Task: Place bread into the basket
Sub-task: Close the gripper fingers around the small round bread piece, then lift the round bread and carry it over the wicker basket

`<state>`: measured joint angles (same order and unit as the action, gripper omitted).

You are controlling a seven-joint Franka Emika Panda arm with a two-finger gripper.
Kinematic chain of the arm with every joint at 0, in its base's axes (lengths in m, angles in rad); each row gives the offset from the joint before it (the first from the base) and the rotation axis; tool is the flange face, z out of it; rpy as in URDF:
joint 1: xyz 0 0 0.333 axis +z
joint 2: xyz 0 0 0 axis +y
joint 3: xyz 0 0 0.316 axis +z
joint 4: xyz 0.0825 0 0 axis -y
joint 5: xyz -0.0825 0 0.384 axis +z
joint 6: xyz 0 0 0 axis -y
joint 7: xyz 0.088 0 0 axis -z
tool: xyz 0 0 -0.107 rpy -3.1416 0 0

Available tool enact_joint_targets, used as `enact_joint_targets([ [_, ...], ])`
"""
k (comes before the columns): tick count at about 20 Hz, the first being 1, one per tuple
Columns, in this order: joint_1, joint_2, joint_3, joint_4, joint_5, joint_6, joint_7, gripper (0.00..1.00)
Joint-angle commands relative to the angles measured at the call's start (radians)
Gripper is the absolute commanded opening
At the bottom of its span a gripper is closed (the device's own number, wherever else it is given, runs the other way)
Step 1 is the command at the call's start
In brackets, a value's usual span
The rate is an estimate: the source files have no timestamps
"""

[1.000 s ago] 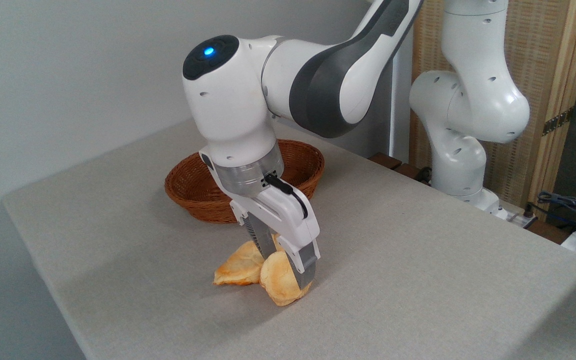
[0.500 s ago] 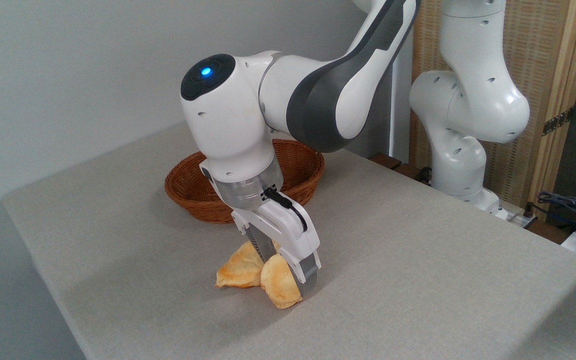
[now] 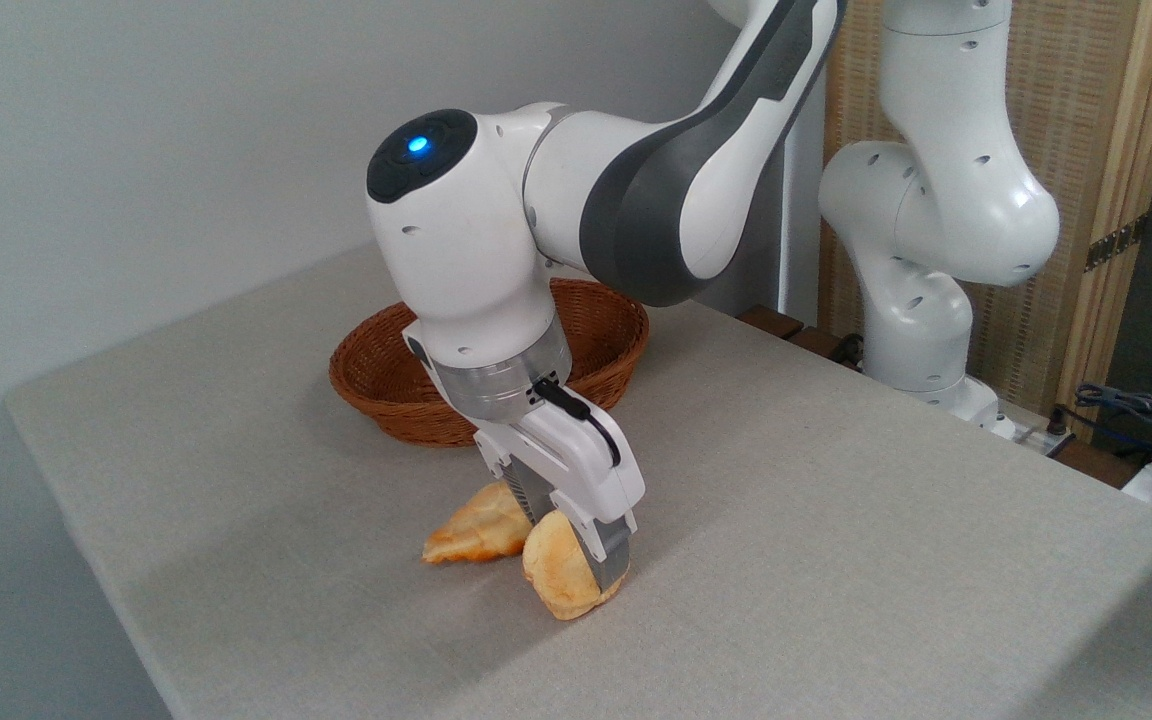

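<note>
The bread point(image 3: 554, 578) is a small round golden bun, tipped up on its edge at the table surface near the front. My gripper point(image 3: 581, 545) comes down on it at a slant and is closing on it, one finger point(image 3: 612, 553) on its right side and the other behind its upper left. The bun's lower edge rests on the table. The basket point(image 3: 384, 372), brown woven wicker, stands behind the gripper, its middle partly hidden by my wrist; the part I can see holds nothing.
A longer ridged golden bread point(image 3: 471, 530) lies on the table just left of the bun, close to or touching it. The grey table's front left edge point(image 3: 86, 560) is near. My arm's base point(image 3: 921, 340) stands at the back right, with cables point(image 3: 1136, 410) beyond.
My wrist sank a little and shifted slightly right, the bun staying between the fingers. The longer bread still lies just left of the bun.
</note>
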<state>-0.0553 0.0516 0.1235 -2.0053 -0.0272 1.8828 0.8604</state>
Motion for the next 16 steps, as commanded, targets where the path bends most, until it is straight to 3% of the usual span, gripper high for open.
enact_joint_targets([
  [1,-0.004,-0.027,0.010,0.029,0.006,0.004,0.023,0.59],
  [6,-0.008,-0.079,0.008,0.034,-0.005,-0.010,0.023,0.60],
  [8,-0.012,-0.099,-0.002,0.055,-0.008,-0.039,0.020,0.67],
  [16,-0.021,-0.150,-0.204,0.068,-0.083,-0.073,-0.038,0.66],
])
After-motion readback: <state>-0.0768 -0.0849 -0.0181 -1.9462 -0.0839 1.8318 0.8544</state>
